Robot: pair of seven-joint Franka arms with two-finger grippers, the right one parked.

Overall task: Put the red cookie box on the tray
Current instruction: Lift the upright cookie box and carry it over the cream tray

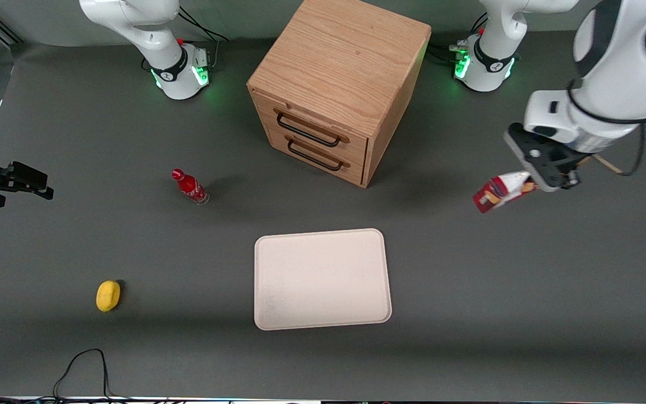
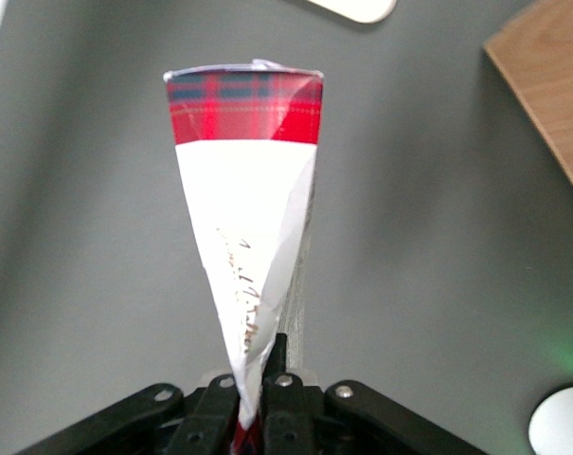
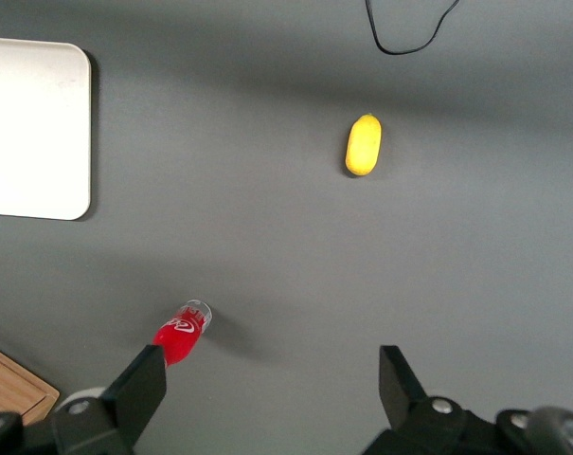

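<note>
Front view: gripper [image 1: 553, 182] aloft toward working arm's end of table, clamped on one end of box [image 1: 503, 192]. Box clear of table, tilted, free end aimed toward tray [image 1: 323, 279]. Tray flat on table, nearer the camera than drawer cabinet [image 1: 338, 84], bare, well apart from box. Bottle [image 1: 190, 187] and yellow object [image 1: 108, 295] toward parked arm's end, out of the path.

Step in hand, by judgement: carry to tray. Best done keeping height over the rim, centring above the tray, levelling the box, lowering until flat, then releasing. Thin end grip; slow swing advised, since slipping or twisting looks possible.

Left wrist view: fingers [image 2: 278, 391] pinched tight on box [image 2: 246, 237] at its narrow edge. Box juts straight out from the claw, tartan band at free end. Tray corner [image 2: 357, 8] just visible past that end.

Right wrist view: tray [image 3: 30, 128], bottle [image 3: 180, 335], yellow object [image 3: 364, 145] on table; no box here.
</note>
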